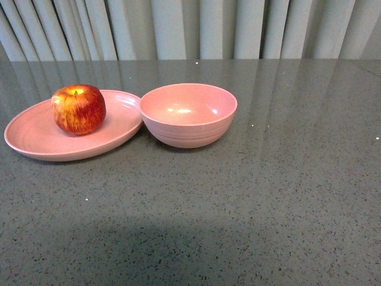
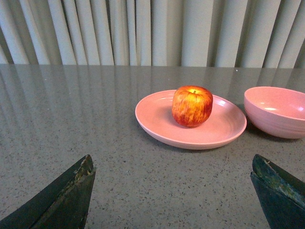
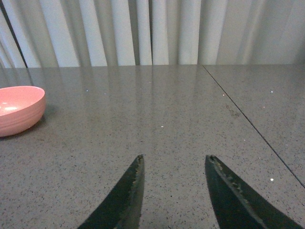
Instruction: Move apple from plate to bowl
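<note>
The red apple (image 1: pixel 78 109) with yellow streaks stands upright on the shallow pink plate (image 1: pixel 36 134) at the left of the table. The deep pink bowl (image 1: pixel 188 115) sits right beside the plate, touching its rim, and holds nothing. Neither arm shows in the front view. In the left wrist view my left gripper (image 2: pixel 172 164) is open wide and empty, well short of the plate (image 2: pixel 219 131), with the apple (image 2: pixel 192 106) ahead and the bowl (image 2: pixel 276 112) beside it. My right gripper (image 3: pixel 175 157) is open and empty over bare table, the bowl (image 3: pixel 18 110) off to its side.
The grey speckled tabletop (image 1: pixel 268 196) stretches around the dishes. Pale pleated curtains (image 1: pixel 190 27) hang behind its far edge. A seam in the tabletop (image 3: pixel 248 119) runs diagonally in the right wrist view.
</note>
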